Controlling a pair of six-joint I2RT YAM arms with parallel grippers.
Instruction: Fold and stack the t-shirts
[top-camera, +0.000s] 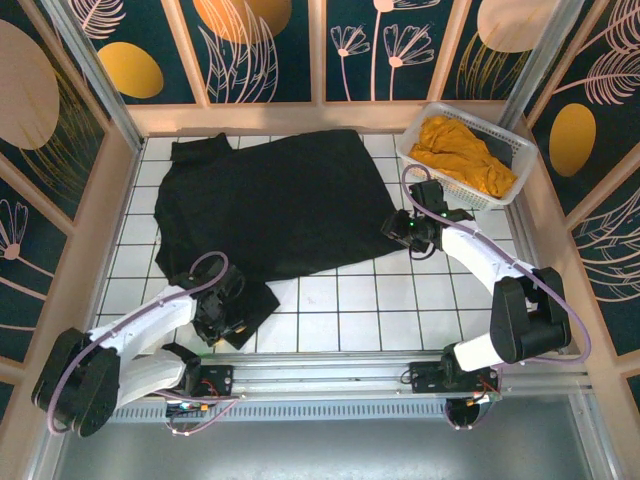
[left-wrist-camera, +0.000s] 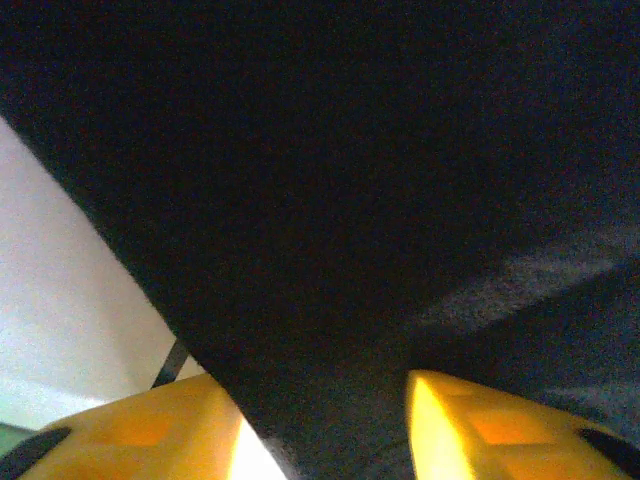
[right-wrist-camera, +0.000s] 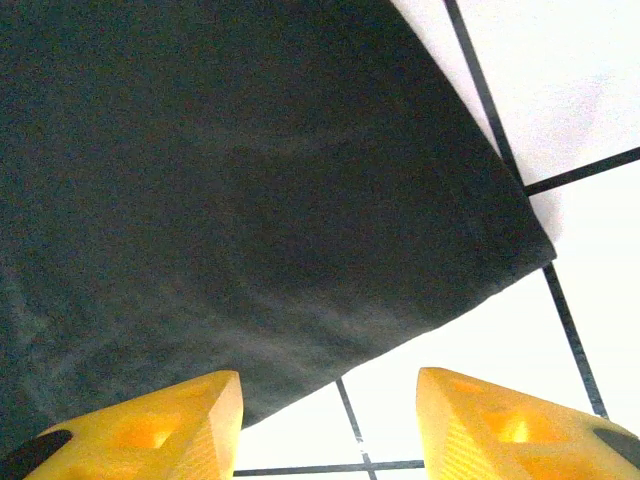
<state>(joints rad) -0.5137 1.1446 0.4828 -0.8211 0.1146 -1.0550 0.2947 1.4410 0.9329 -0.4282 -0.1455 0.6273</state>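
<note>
Mustard-yellow t-shirt (top-camera: 465, 155) — inside white basket (top-camera: 483, 122)

The white tiled tabletop (top-camera: 330, 310) is enclosed by wood-framed wall panels (top-camera: 270, 50) bearing a dark floral print.

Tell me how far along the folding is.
Done: nothing folded or stacked; the black t-shirt lies spread flat on the tiles. In hand: left fingers straddle its near-left corner, right fingers open by its right corner. Remaining: fold it, then the yellow t-shirt, crumpled in the basket, and stack both.
</note>
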